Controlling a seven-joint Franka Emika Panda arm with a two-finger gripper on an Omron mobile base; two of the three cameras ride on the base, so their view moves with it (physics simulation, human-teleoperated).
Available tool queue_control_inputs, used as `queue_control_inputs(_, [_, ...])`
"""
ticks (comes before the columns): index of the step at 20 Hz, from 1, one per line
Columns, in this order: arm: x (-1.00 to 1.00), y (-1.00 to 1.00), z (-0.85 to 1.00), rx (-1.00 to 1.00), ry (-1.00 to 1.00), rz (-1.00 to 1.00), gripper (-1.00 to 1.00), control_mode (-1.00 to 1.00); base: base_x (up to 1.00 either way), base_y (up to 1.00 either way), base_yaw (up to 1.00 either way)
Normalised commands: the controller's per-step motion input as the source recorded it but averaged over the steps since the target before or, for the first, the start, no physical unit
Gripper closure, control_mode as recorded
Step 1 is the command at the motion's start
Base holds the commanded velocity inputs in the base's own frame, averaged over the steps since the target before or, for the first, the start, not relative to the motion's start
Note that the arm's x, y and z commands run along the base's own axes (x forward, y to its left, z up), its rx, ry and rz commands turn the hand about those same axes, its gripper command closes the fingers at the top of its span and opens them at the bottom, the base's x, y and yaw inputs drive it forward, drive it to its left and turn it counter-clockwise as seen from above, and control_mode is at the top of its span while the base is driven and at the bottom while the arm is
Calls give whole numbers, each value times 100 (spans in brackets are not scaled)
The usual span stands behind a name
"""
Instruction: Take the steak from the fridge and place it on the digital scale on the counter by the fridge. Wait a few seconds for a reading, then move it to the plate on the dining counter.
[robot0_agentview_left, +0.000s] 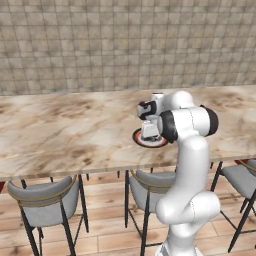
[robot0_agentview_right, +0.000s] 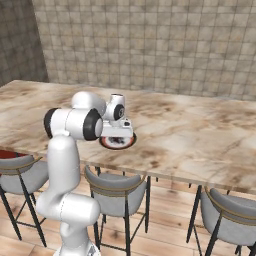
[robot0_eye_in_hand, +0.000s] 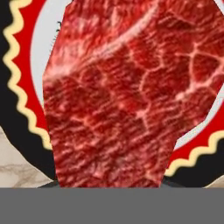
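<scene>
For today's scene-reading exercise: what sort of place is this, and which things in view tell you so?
Most likely a kitchen's dining area, rendered. A long marbled dining counter runs in front of a tiled wall, grey-seated bar stools stand tucked under it, and a plate lies on it with a raw steak over it.

Steak (robot0_eye_in_hand: 127, 96) hides the claw's tips and plate (robot0_eye_in_hand: 13, 87) centre.

1. The steak (robot0_eye_in_hand: 127, 96), red with pale marbling, lies over the plate's pale centre.
2. The plate (robot0_eye_in_hand: 17, 109), round with a dark outer rim, a cream wavy line and a red band, sits on the dining counter (robot0_agentview_left: 65, 130) near its front edge.
</scene>
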Motion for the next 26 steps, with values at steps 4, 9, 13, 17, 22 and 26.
queue_control_inputs(4, [6, 0, 0, 0, 6, 0, -100, -100, 0, 0, 0])
queue_control_inputs(9, [5, 0, 0, 0, 7, 0, -100, -100, 0, 0, 0])
queue_control_inputs(13, [3, 0, 0, 0, 5, 0, -100, -100, 0, 0, 0])
queue_control_inputs(17, [-9, -11, 28, 0, 1, 0, -100, -100, 0, 0, 0])
queue_control_inputs(22, [-61, -31, 68, 7, 0, 0, -100, -100, 0, 0, 0])
queue_control_inputs(26, [-98, -33, 71, 8, -2, 0, -100, -100, 0, 0, 0])
